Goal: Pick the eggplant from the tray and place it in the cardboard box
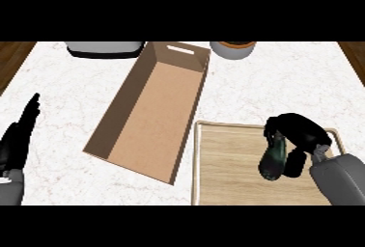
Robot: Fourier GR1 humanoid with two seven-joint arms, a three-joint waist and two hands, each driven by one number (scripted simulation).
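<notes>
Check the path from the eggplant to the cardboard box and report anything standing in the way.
Nothing visible blocks it. The right hand is curled round the eggplant over the tray, and the cardboard box lies open just left of the tray. Only the box's near side wall has to be cleared. The left hand rests far left.

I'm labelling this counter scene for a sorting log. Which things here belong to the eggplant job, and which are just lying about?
Part of the job:
eggplant, with the right hand curled round it
tray, under the eggplant
cardboard box, open, nothing in it

Just there:
grey appliance at the far edge
pot at the far edge
left hand, resting open at the left edge
</notes>
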